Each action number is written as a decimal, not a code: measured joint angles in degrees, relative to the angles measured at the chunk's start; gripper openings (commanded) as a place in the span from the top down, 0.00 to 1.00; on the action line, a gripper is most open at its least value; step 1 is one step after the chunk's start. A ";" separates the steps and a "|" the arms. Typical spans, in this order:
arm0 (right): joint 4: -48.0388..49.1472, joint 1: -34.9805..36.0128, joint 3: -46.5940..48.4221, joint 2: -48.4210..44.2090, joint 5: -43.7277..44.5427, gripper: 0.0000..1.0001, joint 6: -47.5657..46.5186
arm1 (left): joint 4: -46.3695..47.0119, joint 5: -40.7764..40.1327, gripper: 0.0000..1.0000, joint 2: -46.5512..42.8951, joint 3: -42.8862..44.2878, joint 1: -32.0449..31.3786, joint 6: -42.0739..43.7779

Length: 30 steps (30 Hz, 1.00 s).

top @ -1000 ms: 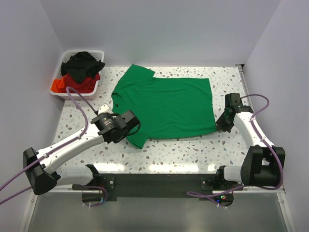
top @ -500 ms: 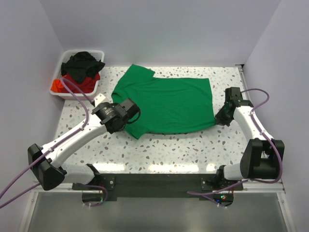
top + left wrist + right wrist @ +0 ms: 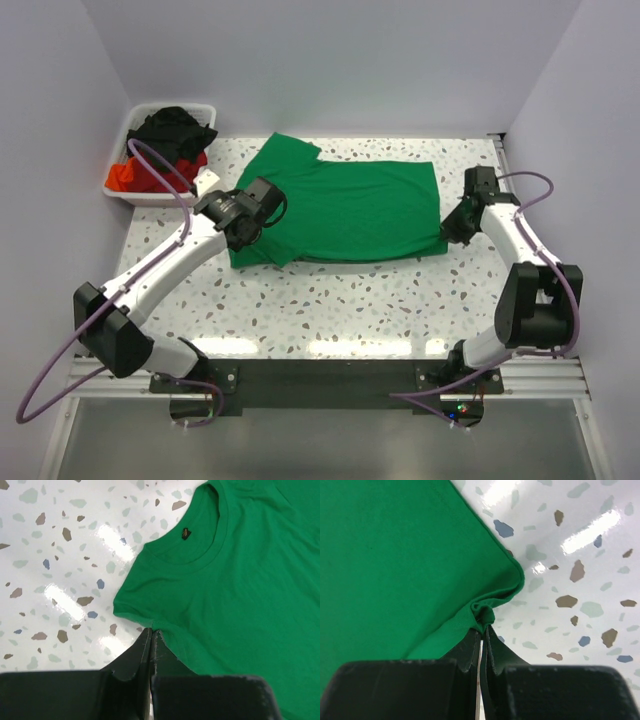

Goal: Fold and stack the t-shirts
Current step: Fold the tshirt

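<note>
green t-shirt (image 3: 350, 205) spread flat, black t-shirt (image 3: 172, 132) heaped on red t-shirt (image 3: 125, 177)

Nothing in the three views can be read as a word, number or brand. The only marking is a small dark tag (image 3: 186, 532) sewn inside the back of the neckline of the green t-shirt (image 3: 240, 580), seen from the left wrist camera. It seems to carry a faint lighter print, but this is too small and blurred to make out. In the top view the tag cannot be picked out.
</note>
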 measured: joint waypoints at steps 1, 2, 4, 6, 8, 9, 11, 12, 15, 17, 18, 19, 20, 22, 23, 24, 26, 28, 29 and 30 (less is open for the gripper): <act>0.20 0.00 0.59 0.79 -0.42 1.00 0.26 | 0.76 -0.02 1.00 0.63 0.26 0.66 0.90; 0.50 0.02 1.25 1.57 -0.57 1.00 0.59 | 1.70 0.02 1.00 1.16 0.44 1.38 1.90; 1.29 0.00 2.73 3.30 -0.90 1.00 1.16 | 3.67 0.11 1.00 2.12 0.83 2.95 3.80; 1.62 0.00 3.87 4.46 -1.05 1.00 1.46 | 4.98 0.17 1.00 2.97 1.29 4.22 5.29; 2.01 0.00 5.53 5.84 -1.20 1.00 1.86 | 6.54 0.24 1.00 3.98 1.86 5.44 6.88; 2.19 0.00 6.43 6.60 -1.33 1.00 2.01 | 7.43 0.33 1.00 4.48 2.05 5.95 7.87; 2.60 0.02 8.09 8.00 -1.57 1.00 2.23 | 9.09 0.66 1.00 5.57 2.40 6.91 9.38; 2.80 0.02 8.72 8.63 -1.70 1.00 2.32 | 9.79 0.81 1.00 6.10 2.49 7.23 10.05; 3.13 0.02 9.84 10.43 -1.77 1.00 2.54 | 12.07 1.70 1.00 8.39 3.10 8.50 12.48; 3.41 0.00 10.08 11.52 -1.75 1.00 2.56 | 13.62 2.25 1.00 10.12 3.41 9.27 13.81; 3.43 0.02 10.10 12.00 -1.75 1.00 2.60 | 14.29 2.56 1.00 10.99 3.48 9.64 14.40; 3.48 0.00 10.12 12.41 -1.73 1.00 2.64 | 14.97 2.89 1.00 11.82 3.50 9.99 15.21; 3.50 0.00 10.12 12.98 -1.70 1.00 2.69 | 15.63 3.26 1.00 12.63 3.52 10.38 15.76; 3.65 0.00 10.14 13.88 -1.70 1.00 2.73 | 16.98 3.85 1.00 13.97 3.61 11.06 17.00; 3.67 0.00 10.27 14.45 -1.70 1.00 2.73 | 17.62 4.09 1.00 14.53 3.65 11.37 17.53; 3.72 0.02 10.51 15.12 -1.68 1.00 2.78 | 18.05 4.26 1.00 14.97 3.74 11.56 18.01; 4.02 0.02 11.02 16.41 -1.68 1.00 2.95 | 19.08 4.52 1.00 15.98 4.02 12.09 18.88; 4.15 0.02 11.67 17.55 -1.68 1.00 3.13 | 19.96 4.66 1.00 16.96 4.74 12.48 20.04; 4.22 0.00 12.11 18.10 -1.68 1.00 3.17 | 20.41 4.70 1.00 17.49 5.29 12.61 20.46; 4.39 0.00 12.52 18.69 -1.68 1.00 3.19 | 21.03 4.72 1.00 17.99 5.86 12.74 21.05</act>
